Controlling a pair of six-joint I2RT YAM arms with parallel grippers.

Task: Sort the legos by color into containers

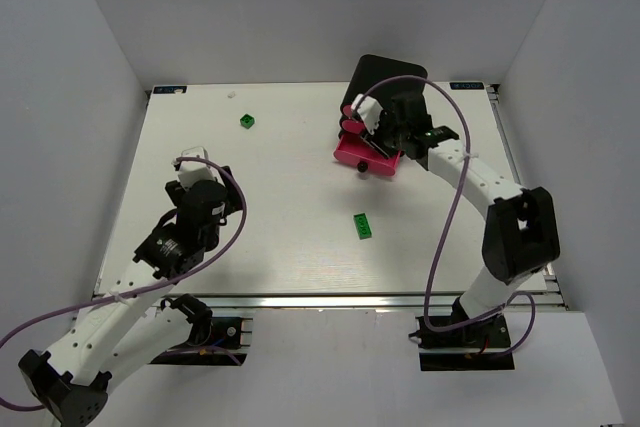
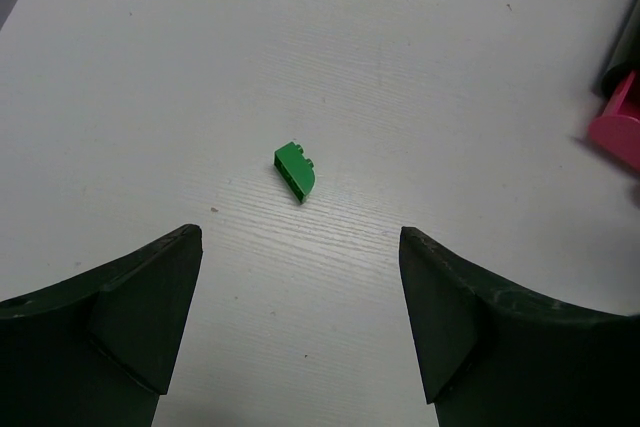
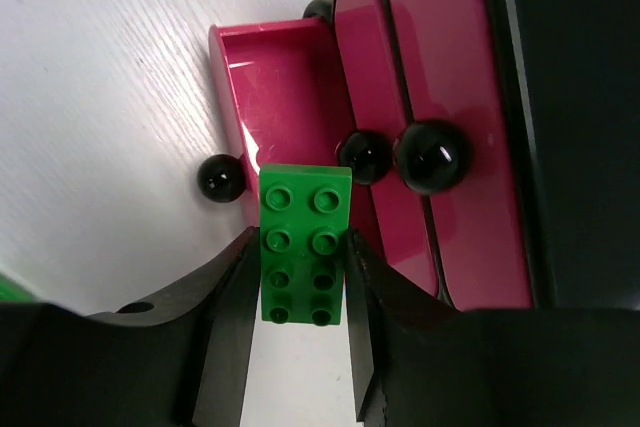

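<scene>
Here, the right end effector (image 3: 300, 242) is clamped on a green two-by-four brick (image 3: 305, 197) at the pulled-out lowest drawer (image 3: 275, 77), presumably for release into it. The left end effector (image 2: 298, 237), jaws apart, hovers over a green sloped brick (image 2: 296, 169) on the bench (image 2: 150, 97).

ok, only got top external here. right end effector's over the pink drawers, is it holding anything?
Observer: Yes. The right end effector is shut on a flat dark green two-by-four studded plastic brick.
Operator: Anything in the open drawer?
Observer: The pulled-out glossy pink plastic drawer shows no bricks in its visible part.
Operator: Left side?
Observer: The left end effector is open; a small green sloped plastic brick lies on the white table ahead of it, untouched.
</scene>
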